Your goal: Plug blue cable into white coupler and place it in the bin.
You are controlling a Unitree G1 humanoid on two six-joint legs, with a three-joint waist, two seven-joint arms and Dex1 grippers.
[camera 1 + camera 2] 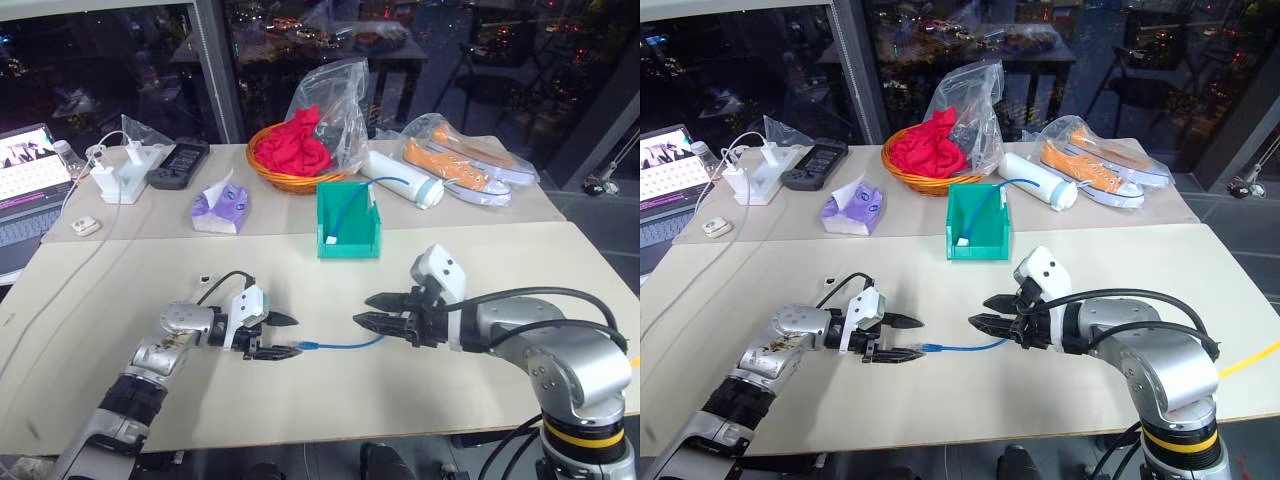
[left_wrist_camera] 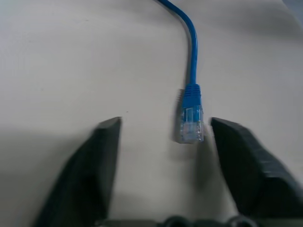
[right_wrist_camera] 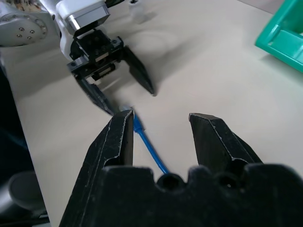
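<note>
Setting: night-dark windows stood behind our beige table point(image 1: 300, 400).
Cable: blue cable point(image 1: 345, 345) looked light and limp; we judged its stiff clear plug point(image 2: 190, 124) the best hold.
Jaws: left gripper point(image 1: 283, 336) was parted around the plug, the right gripper point(image 1: 372, 310) released above the cable.

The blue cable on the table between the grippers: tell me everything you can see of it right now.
The blue cable is a thin, flexible, bright-blue cord lying flat on the beige table in a shallow curve. Its near end carries a clear plastic plug with a blue boot, resting on the table between the open fingers of the left gripper, not pinched. The other end runs under the right gripper, which is open; I cannot tell whether it touches the cable.
</note>
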